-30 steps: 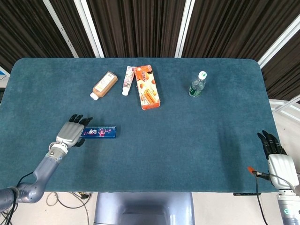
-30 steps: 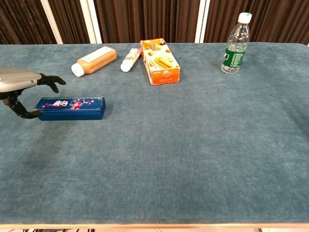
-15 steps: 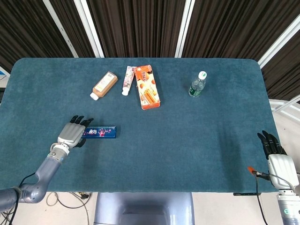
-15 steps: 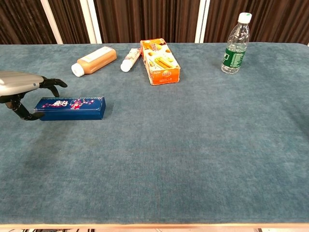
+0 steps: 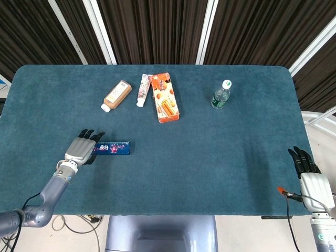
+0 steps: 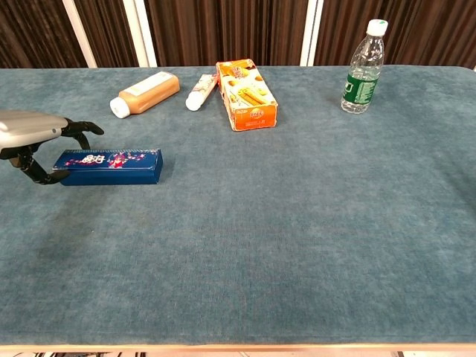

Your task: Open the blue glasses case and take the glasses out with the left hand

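The blue glasses case (image 5: 112,148) (image 6: 110,166) lies closed on the table at the near left, long side across, with a pink flower print on its lid. My left hand (image 5: 82,148) (image 6: 36,139) is at the case's left end, fingers spread over that end and thumb (image 6: 43,175) curled low beside it; I cannot tell whether it touches. It holds nothing. The glasses are hidden. My right hand (image 5: 311,176) rests off the table's right front corner, fingers out and empty.
At the back of the teal table (image 5: 210,157) lie a brown bottle (image 5: 116,95), a white tube (image 5: 143,89) and an orange snack box (image 5: 165,96). A green-labelled water bottle (image 5: 221,95) stands at the back right.
My left hand has stayed at the case's left end. The case and my right hand have not moved.
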Robot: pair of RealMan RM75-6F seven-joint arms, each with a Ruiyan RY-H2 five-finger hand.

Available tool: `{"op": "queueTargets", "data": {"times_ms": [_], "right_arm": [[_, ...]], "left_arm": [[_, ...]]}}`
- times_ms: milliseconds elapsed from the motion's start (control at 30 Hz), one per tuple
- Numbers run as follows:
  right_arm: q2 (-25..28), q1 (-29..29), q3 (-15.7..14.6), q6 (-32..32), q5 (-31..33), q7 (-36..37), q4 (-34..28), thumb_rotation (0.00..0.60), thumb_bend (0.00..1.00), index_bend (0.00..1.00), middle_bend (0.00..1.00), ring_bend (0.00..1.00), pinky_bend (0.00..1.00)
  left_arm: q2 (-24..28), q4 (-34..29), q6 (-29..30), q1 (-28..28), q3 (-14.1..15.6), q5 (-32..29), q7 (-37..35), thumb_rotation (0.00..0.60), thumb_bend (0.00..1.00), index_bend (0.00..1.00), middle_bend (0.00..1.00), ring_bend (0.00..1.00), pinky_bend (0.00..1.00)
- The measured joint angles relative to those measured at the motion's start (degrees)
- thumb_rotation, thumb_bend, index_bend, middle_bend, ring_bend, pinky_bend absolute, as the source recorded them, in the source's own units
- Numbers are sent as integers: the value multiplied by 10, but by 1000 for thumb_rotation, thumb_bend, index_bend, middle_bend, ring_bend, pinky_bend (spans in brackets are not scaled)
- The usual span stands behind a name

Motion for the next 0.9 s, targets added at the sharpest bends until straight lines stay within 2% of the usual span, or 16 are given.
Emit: {"op": "queueTargets", "data": {"times_ms": [233,400,900], "right_arm": [[0,0,1,0,1,0,0,600,198,0,0,0,229],[-1,0,1,1,0,0,0,600,200,0,0,0,229],[-1,0,1,1,1,0,0,600,217,0,0,0,229]], "left_arm": [[-4,5,2,-1,0,1,-2,600,466,9,233,0,27],[-7,7,6,0,-1,4,-5,600,512,31,267,0,33],[-11,10,10,1,-4,4,-10,600,569,64,285,0,33]]}}
